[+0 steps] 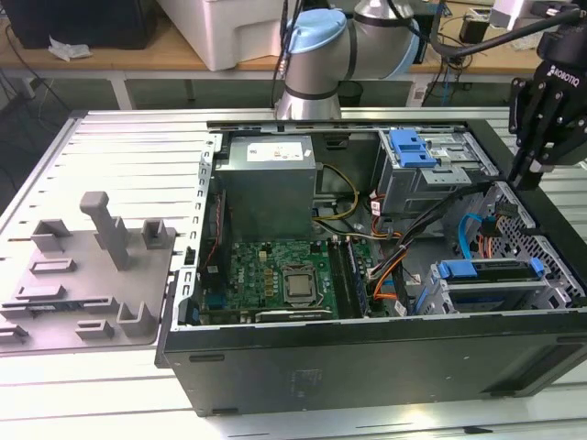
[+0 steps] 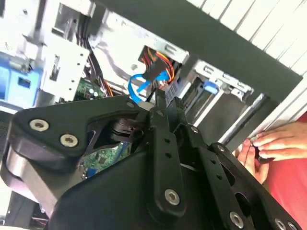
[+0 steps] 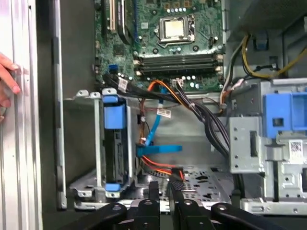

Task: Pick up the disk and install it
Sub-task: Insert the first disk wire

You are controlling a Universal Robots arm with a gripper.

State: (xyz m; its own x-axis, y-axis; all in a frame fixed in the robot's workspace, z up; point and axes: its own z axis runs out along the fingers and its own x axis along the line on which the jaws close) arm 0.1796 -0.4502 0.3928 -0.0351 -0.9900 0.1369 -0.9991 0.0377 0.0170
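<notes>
Plainly, in the exterior view, the black multi-link gripper (image 1: pixel 527 180) hangs above the open black steel computer case (image 1: pixel 367 367), over its end at the exterior view's right. Its fingers are nearly closed, with a small gap between them. Below it and apart from it is the disk (image 1: pixel 488 275), a flat silver hard drive framed by a blue plastic carrier bracket. It sits inside the case in a grey sheet-metal bay (image 1: pixel 555 291). A thin bright-blue flat cable (image 1: pixel 466 234) loops between gripper and disk.

In the second wrist view the gripper (image 2: pixel 160 99) has its fingers nearly closed above a cluster of cable plugs. A person's hand (image 2: pixel 276 143) rests by the case's outer wall.

In the first wrist view the gripper (image 3: pixel 163 190) shows only a slit between its fingers and may be gripping something. The disk (image 3: pixel 113 143) stands on edge in the bay, with blue bracket tabs at either end and a dark flank between them. Its label is turned out of sight, and I cannot tell whether it is pushed fully home. The blue flat cable (image 3: pixel 156 139) runs just beside it.

With the gripper nearly closed and hovering, I cannot tell for sure whether a grasp has been made. Any grasp of the disk would call for the fingers to spread wider than the bracket and to come down beside the cable, not through it.
</notes>
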